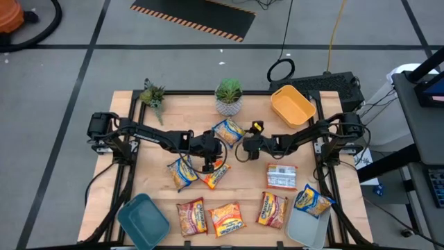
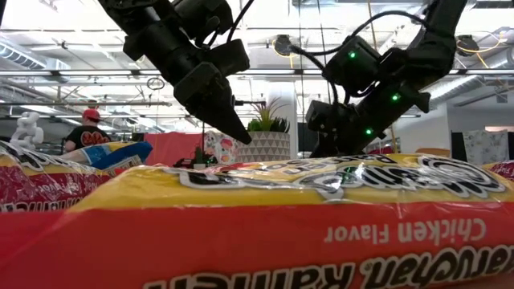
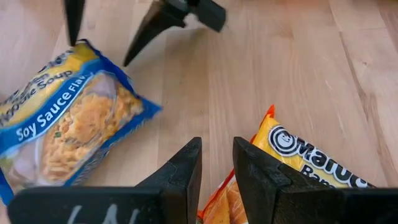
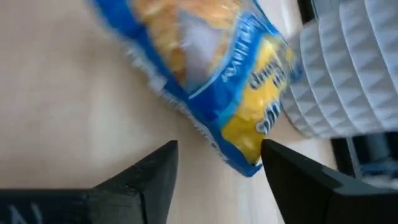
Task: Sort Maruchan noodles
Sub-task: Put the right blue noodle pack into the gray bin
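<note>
- Clearly the sorting is only just beginning: one blue-and-yellow packet [image 1: 313, 201] is lying over the rim of the pale bin [image 1: 305, 229] at the near right corner, while the yellow bin [image 1: 291, 105] and the teal bin [image 1: 142, 219] are showing nothing inside
- Seven more packets are lying on the bench [image 1: 149, 184]: a blue soy sauce packet [image 1: 182, 171] and an orange packet [image 1: 215, 173] near the middle, another blue packet [image 1: 228, 130] just beside the white plant pot [image 1: 228, 105], a red packet [image 1: 282, 176] to the right, and three along the near edge, namely a red packet [image 1: 191, 216], an orange chicken packet [image 1: 227, 218] and one more [image 1: 272, 209]
- The left gripper [image 1: 208, 165] is hanging over the middle pair, its fingers [image 3: 186, 171] standing a narrow gap apart and pinching the orange packet's corner
- The right gripper [image 1: 244, 149] is hovering by the blue packet near the pot, its fingers [image 4: 155, 168] spread wide and empty, the packet lying just ahead of them
- So most of the job is remaining, as I judge it
- The bench is light wooden planks in a dark frame, carrying a second small plant [image 1: 152, 96] at the far left
- Grey floor with a striped mat [image 1: 191, 15] is surrounding it; beyond, a bright open workspace is showing, with a person in a red cap [image 2: 87, 132] far off
</note>
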Motion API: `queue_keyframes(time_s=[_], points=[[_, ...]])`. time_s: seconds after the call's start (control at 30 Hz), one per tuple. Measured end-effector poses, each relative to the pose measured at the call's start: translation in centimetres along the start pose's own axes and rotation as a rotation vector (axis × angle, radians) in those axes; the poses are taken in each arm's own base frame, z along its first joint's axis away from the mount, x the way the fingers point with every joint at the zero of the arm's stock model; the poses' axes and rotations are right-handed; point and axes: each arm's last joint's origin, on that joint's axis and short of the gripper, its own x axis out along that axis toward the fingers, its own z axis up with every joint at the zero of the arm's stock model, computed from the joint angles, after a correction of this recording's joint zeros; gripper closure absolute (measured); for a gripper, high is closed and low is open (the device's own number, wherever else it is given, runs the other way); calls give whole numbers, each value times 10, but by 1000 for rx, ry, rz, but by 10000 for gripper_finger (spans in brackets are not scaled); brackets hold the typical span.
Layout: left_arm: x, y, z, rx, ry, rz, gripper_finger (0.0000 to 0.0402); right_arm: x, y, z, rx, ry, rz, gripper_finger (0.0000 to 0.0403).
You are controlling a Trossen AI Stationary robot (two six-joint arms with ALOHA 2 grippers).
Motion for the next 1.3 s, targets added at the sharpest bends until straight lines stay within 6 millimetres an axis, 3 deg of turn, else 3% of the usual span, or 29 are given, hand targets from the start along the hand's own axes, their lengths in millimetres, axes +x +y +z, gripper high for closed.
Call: queue_keyframes(time_s=[0.13, 0.27, 0.67, 0.9, 1.17, 1.3], points=[[0, 0, 2, -1, -23, 2, 305, 5, -7, -3, 74, 1, 31, 172], [0, 0, 5, -2, -52, 4, 305, 6, -9, -4, 101, -12, 66, 201], [0, 0, 6, -2, -59, 4, 305, 6, -8, -3, 71, -17, 66, 395], [0, 1, 6, -3, -59, 5, 305, -7, -4, 6, -68, -34, -13, 400], [0, 1, 8, -36, -82, 6, 305, -52, -11, 32, -162, -156, -131, 402], [-18, 0, 20, -76, -150, 1, 305, -77, -14, 40, -189, -209, -168, 402]])
